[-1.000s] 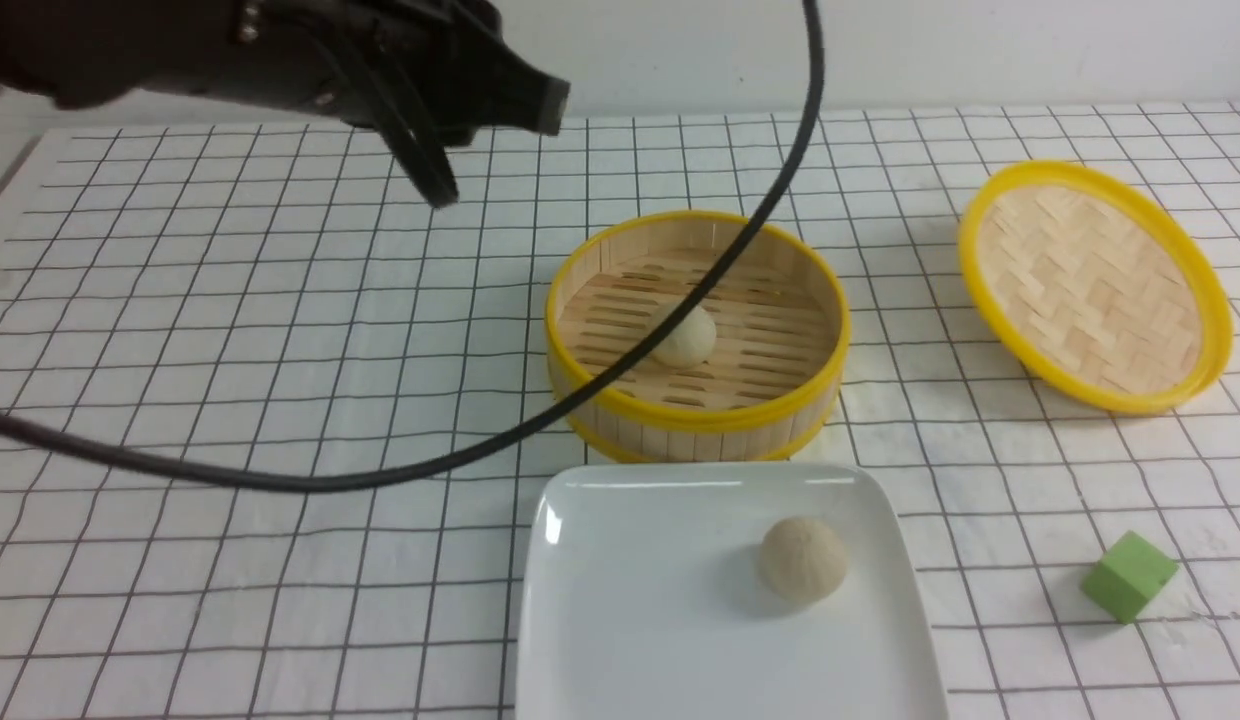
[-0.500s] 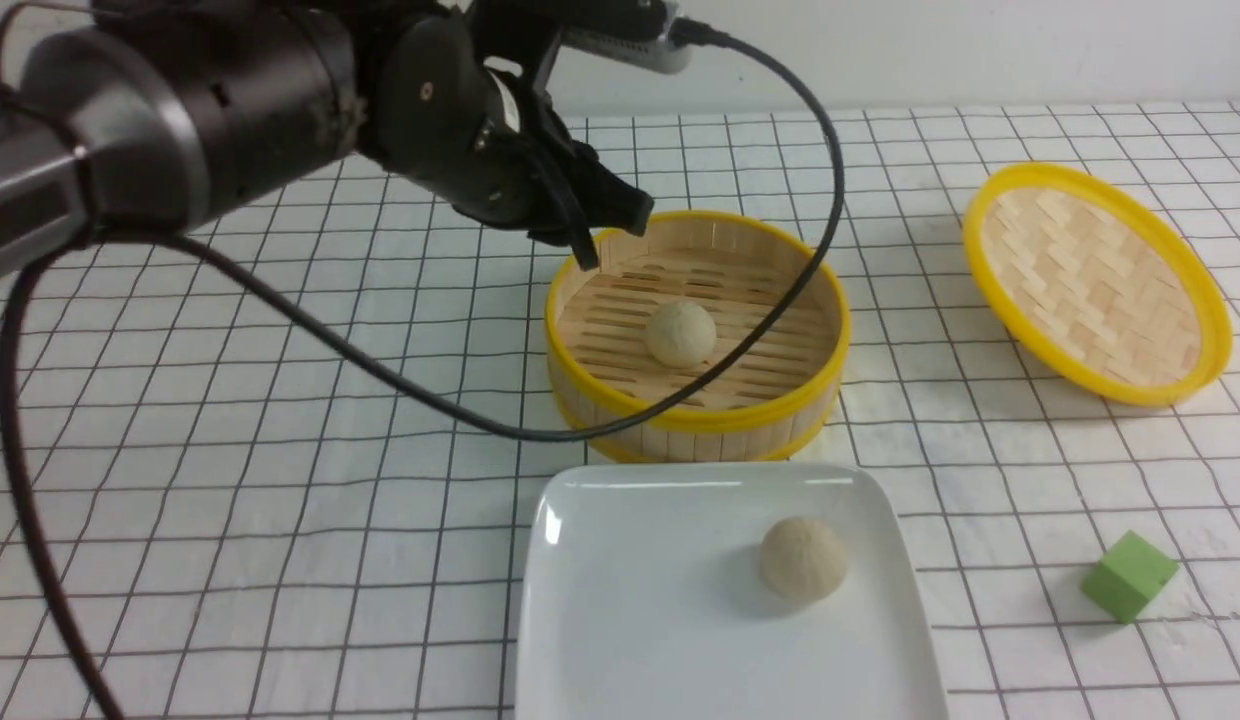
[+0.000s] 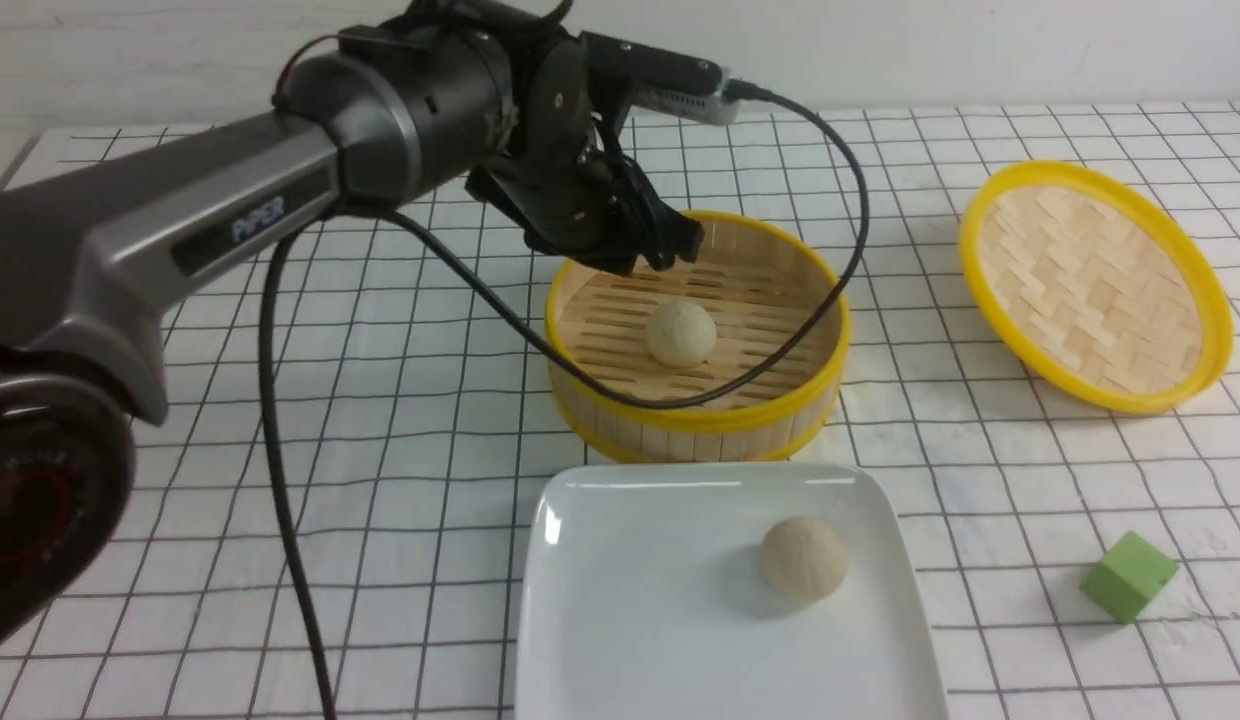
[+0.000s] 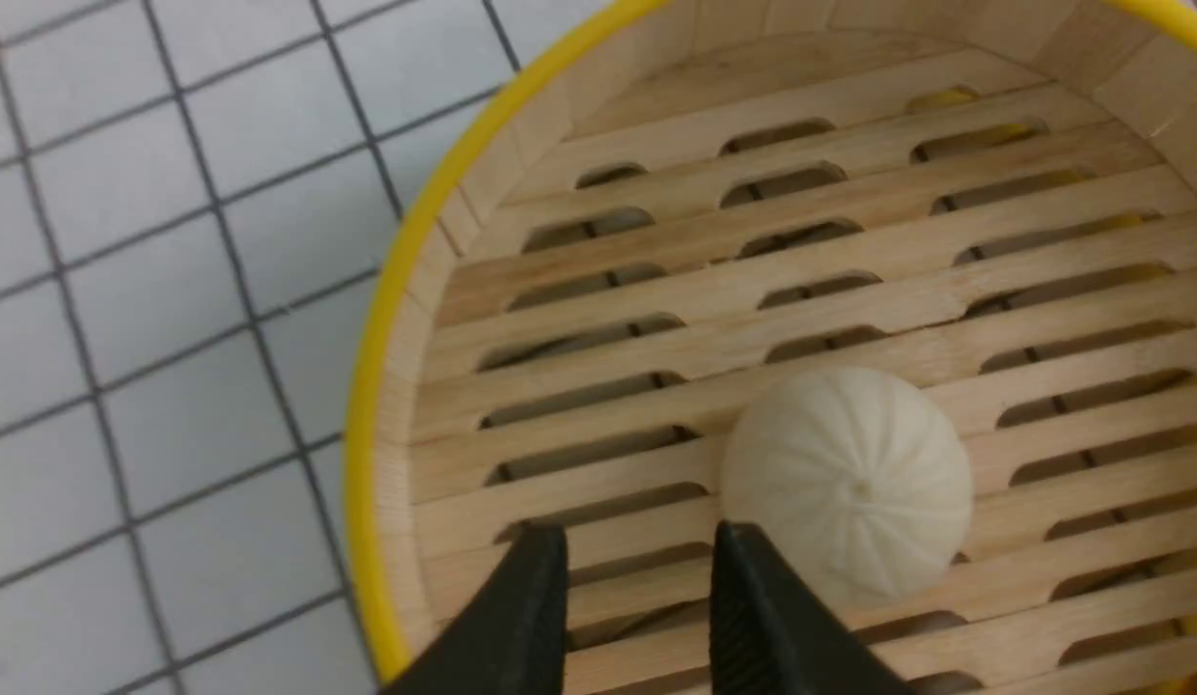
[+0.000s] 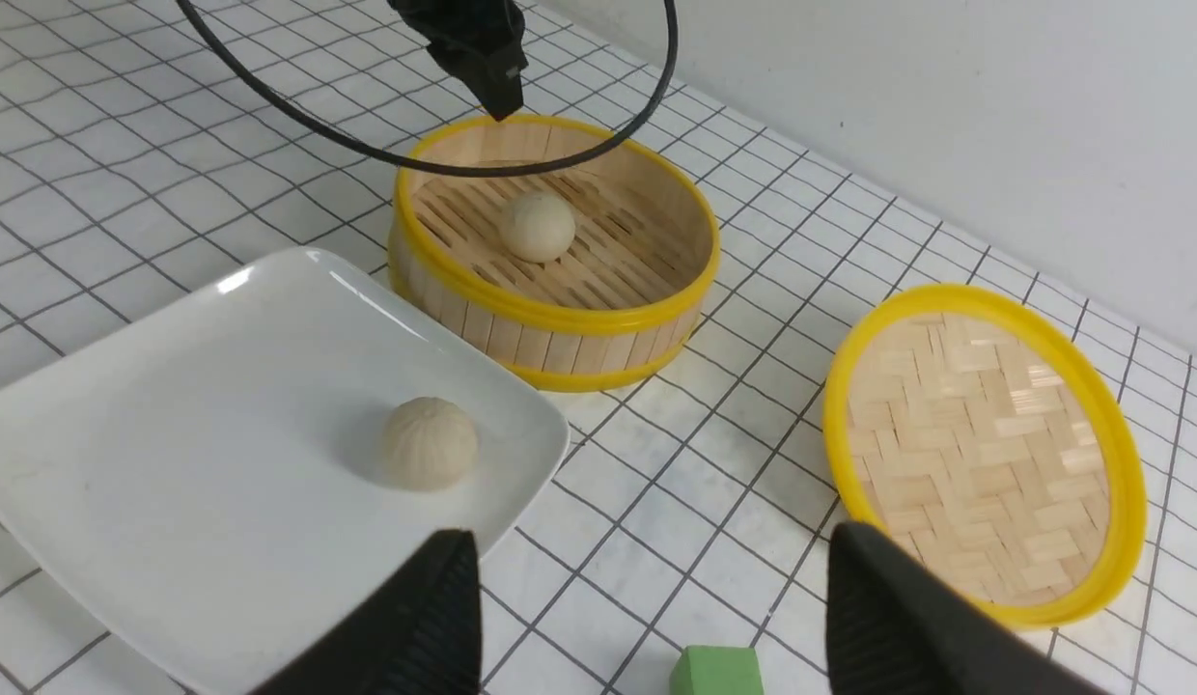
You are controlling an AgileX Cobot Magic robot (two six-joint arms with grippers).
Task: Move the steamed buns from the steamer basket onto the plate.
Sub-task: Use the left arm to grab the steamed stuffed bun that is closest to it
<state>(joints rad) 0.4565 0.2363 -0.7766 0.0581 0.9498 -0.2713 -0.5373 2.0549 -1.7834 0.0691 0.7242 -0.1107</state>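
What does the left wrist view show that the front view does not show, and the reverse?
Only the left wrist view: fine pleats on the bun inside the steamer basket, and the narrow empty gap of the left gripper. Only the front view: the plate, the second bun on it, the woven lid, the green cube. Both: the steamer basket with its one bun on the slats.

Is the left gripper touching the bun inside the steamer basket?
Apart. In the right wrist view the left gripper hangs above the rim of the steamer basket, and bare slats show between it and the bun.
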